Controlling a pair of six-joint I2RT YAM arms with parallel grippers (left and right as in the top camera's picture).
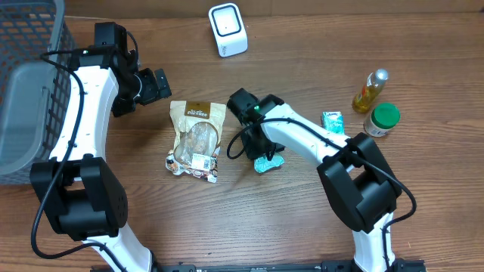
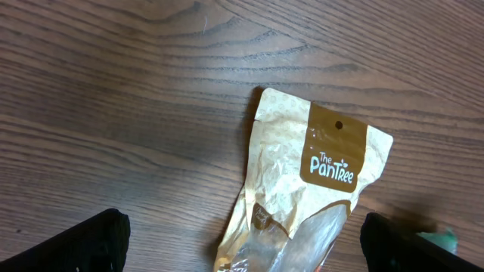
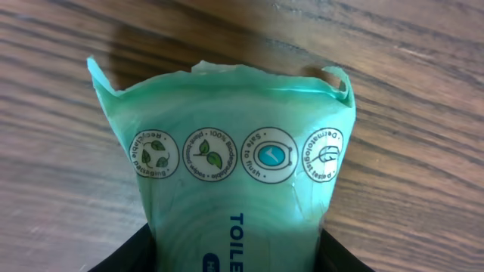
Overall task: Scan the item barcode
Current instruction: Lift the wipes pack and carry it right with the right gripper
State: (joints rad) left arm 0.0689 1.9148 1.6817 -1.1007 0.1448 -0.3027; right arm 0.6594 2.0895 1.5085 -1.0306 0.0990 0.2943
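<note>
One wooden table (image 1: 302, 227): left claw (image 1: 156, 85) gapes (empty), right claw (image 1: 260, 154) pinches green pack (image 3: 234, 151)

Mock shop checkout: a wood-grain tabletop (image 1: 423, 219), a white barcode scanner (image 1: 228, 29) beyond the right gripper (image 1: 265, 160), a grey mesh shopping basket (image 1: 34, 34) left of the left gripper (image 1: 155, 85), and a snack pouch (image 1: 198, 140) lying between the two grippers.

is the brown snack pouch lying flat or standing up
Lying flat: the brown paper snack pouch shows its whole front on the wooden table.
</note>
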